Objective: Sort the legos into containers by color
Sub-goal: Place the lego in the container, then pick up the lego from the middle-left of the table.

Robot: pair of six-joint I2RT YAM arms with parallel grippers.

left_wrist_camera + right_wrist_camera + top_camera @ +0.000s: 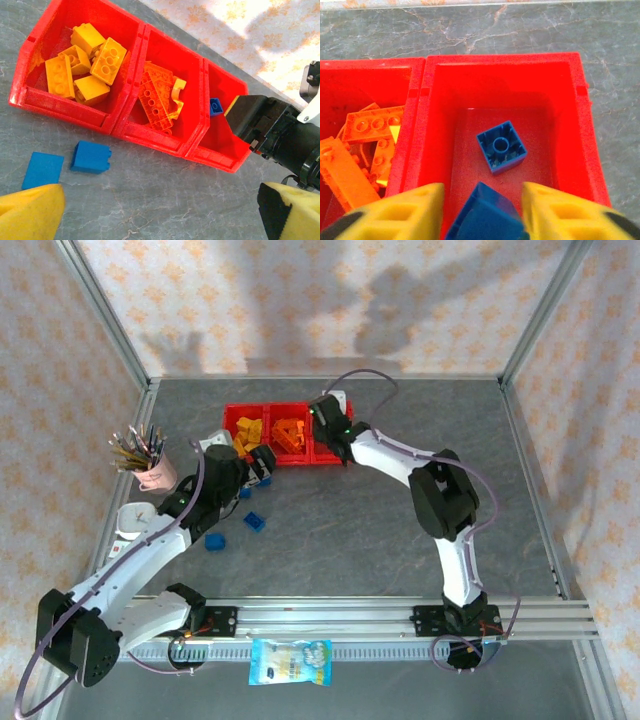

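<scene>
Grey surface (380,540): right arm (400,455) stretches over the end bin (570,90), right tool (481,189) around 1 blue brick (482,217), grip unclear; 1 more (501,146) lies inside. Left arm (150,550) bends low, left tool (160,207) spread near 2 blue bricks (90,156).

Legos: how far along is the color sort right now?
Done: yellow bricks sit in the left bin, orange pieces in the middle bin, and one blue brick in the right bin. In hand: the right gripper has a second blue brick between its fingers over that bin. Remaining: loose blue bricks on the table, two beneath the open left gripper.
</scene>
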